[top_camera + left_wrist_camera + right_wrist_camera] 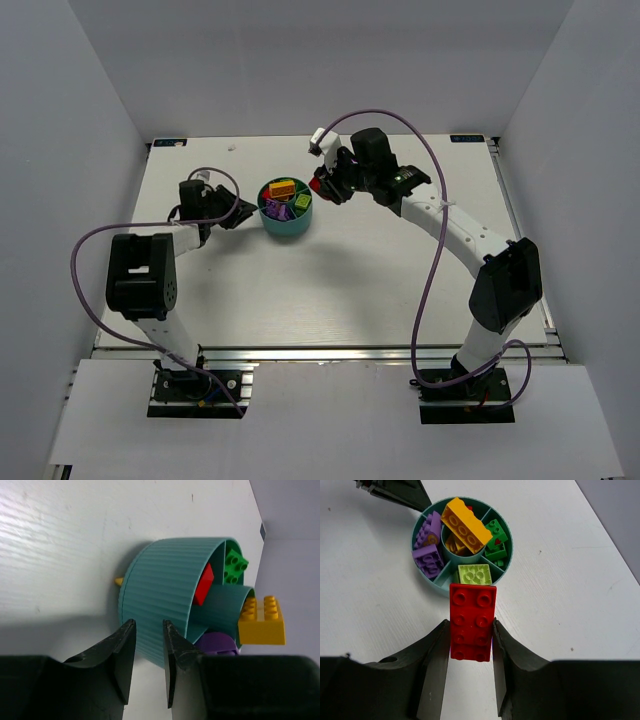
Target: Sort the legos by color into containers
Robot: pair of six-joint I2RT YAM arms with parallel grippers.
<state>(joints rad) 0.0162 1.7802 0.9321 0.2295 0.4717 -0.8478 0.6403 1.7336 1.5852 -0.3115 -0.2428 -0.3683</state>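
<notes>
Two arms are bolted at 6 o'clock of the white surface (pixel 300 290), and both are bent in toward one teal bowl (pixel 292 230).

Right wrist view, nearest first:
- One red brick (pixel 472 615), two studs by four, is pinched by the right hand (pixel 470 627) with its long sides against the fingers (pixel 437 650).
- The brick's far end is seen over the bowl rim at 6 o'clock.

Counted in the bowl from that view:
- One lime brick (pixel 476 574) is in the 6 o'clock compartment.
- Two purple bricks (pixel 429 557) are at 9 o'clock.
- Two dark green bricks (pixel 496 532) are at 3 o'clock.
- One orange brick (pixel 466 524) is laid across the central ring (pixel 445 552). More orange is seen under it inside the ring, but the count cannot be told.

Left wrist view:
- The left hand (pixel 149 630) is held with its fingers narrowly apart, nothing between them, just beside the ribbed outer wall of the bowl.
- A second red brick (pixel 204 584) is shown clearly only here, tilted on edge in a compartment next to a green one. In the right wrist view it is only a red sliver at 12 o'clock behind the orange brick.
- The lime brick is not shown in this view.

Top view:
- The left hand is placed at the bowl's 9 o'clock.
- The right hand with its red brick is at 2 o'clock, close to the rim.
- The colours in the bowl are too small to count there.
</notes>
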